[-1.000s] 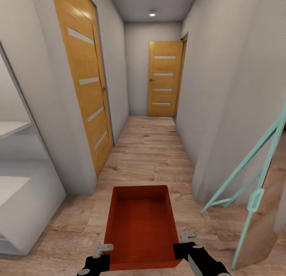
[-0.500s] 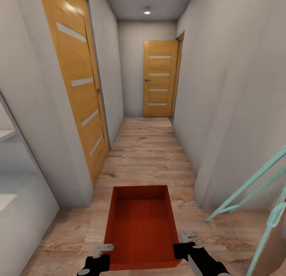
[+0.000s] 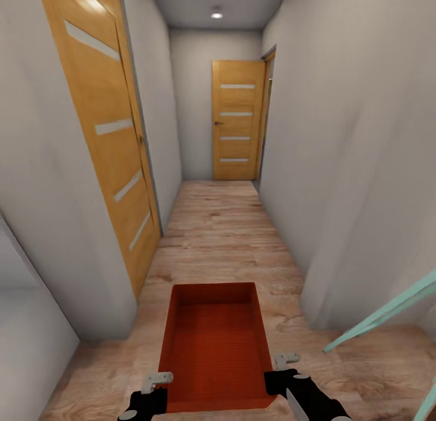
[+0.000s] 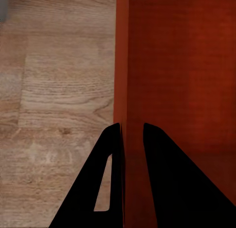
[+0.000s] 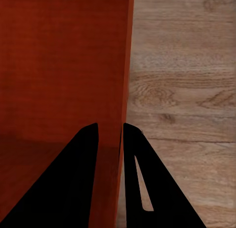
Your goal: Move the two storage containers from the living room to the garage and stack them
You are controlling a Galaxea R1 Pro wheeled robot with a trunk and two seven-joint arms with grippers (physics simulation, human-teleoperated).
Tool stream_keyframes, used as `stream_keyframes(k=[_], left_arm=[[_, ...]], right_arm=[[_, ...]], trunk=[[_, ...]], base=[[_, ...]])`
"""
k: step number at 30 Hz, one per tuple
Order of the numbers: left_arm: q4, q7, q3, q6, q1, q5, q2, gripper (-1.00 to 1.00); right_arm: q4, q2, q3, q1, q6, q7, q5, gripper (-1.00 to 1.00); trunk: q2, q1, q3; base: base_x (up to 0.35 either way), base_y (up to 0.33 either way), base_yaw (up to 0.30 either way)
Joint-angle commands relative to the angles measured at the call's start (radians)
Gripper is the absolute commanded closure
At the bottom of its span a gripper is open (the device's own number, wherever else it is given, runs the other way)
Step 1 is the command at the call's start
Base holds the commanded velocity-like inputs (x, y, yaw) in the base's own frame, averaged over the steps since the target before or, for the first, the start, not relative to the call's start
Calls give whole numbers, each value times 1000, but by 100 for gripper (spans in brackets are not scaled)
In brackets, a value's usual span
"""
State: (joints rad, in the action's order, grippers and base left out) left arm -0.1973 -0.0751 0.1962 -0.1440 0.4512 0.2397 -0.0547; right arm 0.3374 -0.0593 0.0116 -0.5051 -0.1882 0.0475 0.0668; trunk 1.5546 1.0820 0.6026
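Note:
One orange-red storage container (image 3: 215,342), topless with a flat bottom, hangs in front of me over light wood-plank flooring. My left gripper (image 3: 158,381) is shut on its left wall near the close corner. In the left wrist view, the left gripper (image 4: 132,125) pinches the thin wall of the container (image 4: 182,66). My right gripper (image 3: 284,362) is shut on the right wall. The right wrist view shows that gripper (image 5: 109,125) clamped on the edge of the container (image 5: 64,61). The garage is out of view.
I am in a narrow corridor with pale walls and a wood-plank floor (image 3: 221,227). A wooden door (image 3: 106,137) with glass strips stands along the left wall, and another door (image 3: 236,121) stands open at the far end. A teal frame (image 3: 387,312) leans at the right.
The whole view has advanced down the corridor. The white shelf at the left and most of the teal frame have slid out of the picture. The container stays held the same way.

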Motion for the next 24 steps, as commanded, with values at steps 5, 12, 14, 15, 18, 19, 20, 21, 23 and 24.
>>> stream_keyframes(k=[5,12,14,15,18,19,20,21,23,24], left_arm=[[-1,-8,8,-3,0,6,10,100],[-1,-8,8,-3,0,6,10,100],[-1,-8,8,-3,0,6,10,100],[-1,-8,8,-3,0,6,10,100],[-1,-8,8,-3,0,6,10,100],[-1,-8,8,-3,0,6,10,100],[-1,-9,8,-3,0,6,10,100],[0,-9,8,-3,0,6,10,100],[1,-8,8,-3,0,6,10,100],[1,-8,8,-3,0,6,10,100]], right_arm=[[3,7,-17,-1,-5,2,13,100],[3,7,-17,-1,-5,3,15,100],[3,7,-17,-1,-5,2,15,100],[3,7,-18,-1,-5,2,15,100],[3,7,-19,-1,-5,2,15,100],[3,7,-19,-1,-5,2,15,100],[3,7,-19,-1,-5,2,14,100],[3,7,-19,-1,-6,2,14,100],[3,7,-19,-1,-6,2,13,100],[3,7,-20,-1,-6,2,13,100]], trunk=[[0,0,1],[0,0,1],[0,0,1],[0,0,1],[0,0,1],[0,0,1],[0,0,1],[0,0,1],[0,0,1],[0,0,1]], base=[[311,145,-21],[312,140,-3],[319,118,-1],[325,97,0],[331,60,0],[336,27,0],[338,17,-24],[339,14,-54],[340,10,-107],[341,6,-182]])
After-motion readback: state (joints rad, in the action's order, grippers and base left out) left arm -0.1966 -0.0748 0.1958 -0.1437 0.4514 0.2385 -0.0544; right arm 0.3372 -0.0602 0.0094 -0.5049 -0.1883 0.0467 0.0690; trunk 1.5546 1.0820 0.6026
